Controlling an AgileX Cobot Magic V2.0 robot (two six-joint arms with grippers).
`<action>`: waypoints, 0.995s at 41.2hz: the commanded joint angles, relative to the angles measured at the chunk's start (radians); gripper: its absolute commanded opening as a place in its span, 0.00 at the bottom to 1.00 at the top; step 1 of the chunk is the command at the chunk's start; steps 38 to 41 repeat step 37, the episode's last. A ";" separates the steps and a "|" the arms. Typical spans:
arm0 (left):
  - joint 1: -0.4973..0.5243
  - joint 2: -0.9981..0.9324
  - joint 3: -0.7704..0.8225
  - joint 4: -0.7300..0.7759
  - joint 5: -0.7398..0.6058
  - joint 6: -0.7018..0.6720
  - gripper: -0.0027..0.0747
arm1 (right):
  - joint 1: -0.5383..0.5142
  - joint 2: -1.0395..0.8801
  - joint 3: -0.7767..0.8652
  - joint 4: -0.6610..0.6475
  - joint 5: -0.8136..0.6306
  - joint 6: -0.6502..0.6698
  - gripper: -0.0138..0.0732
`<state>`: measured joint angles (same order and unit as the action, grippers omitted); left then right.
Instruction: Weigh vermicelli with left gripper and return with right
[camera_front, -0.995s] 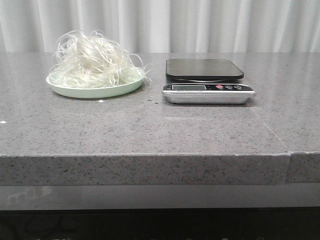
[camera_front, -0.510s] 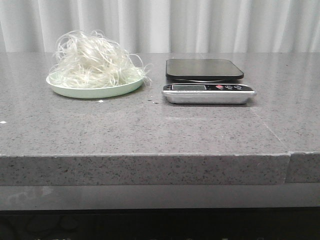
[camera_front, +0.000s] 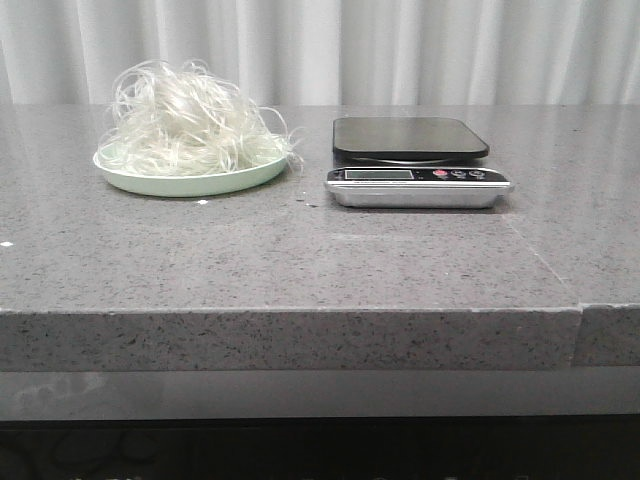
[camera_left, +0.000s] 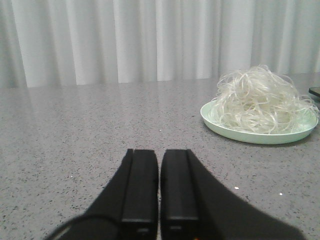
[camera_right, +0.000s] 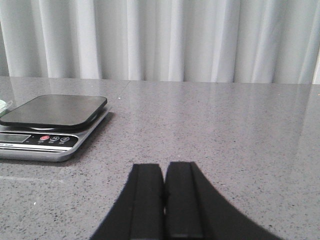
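The vermicelli (camera_front: 185, 125) is a fluffy mound of thin white strands heaped on a pale green round plate (camera_front: 190, 183) at the back left of the table. It also shows in the left wrist view (camera_left: 260, 102), on the plate (camera_left: 260, 136). A kitchen scale (camera_front: 412, 160) with a bare black platform stands to the plate's right; it also shows in the right wrist view (camera_right: 52, 122). My left gripper (camera_left: 159, 152) is shut and empty, low over the table, short of the plate. My right gripper (camera_right: 164, 166) is shut and empty, beside the scale. Neither gripper shows in the front view.
The grey speckled stone table (camera_front: 300, 260) has a seam running toward its front right edge (camera_front: 545, 265). White curtains (camera_front: 400, 50) hang behind the table. A few stray noodle bits lie on the table near the plate (camera_front: 201, 203).
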<state>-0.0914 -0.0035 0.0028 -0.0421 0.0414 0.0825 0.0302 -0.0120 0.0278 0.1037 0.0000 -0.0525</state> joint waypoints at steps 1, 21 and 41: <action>0.004 -0.020 0.005 -0.010 -0.084 -0.011 0.22 | -0.005 -0.015 -0.008 0.004 -0.086 0.001 0.33; 0.004 -0.020 0.005 -0.010 -0.084 -0.011 0.22 | -0.005 -0.015 -0.008 0.004 -0.086 0.001 0.33; 0.040 -0.020 0.005 -0.010 -0.084 -0.011 0.22 | -0.005 -0.015 -0.008 0.004 -0.086 0.001 0.33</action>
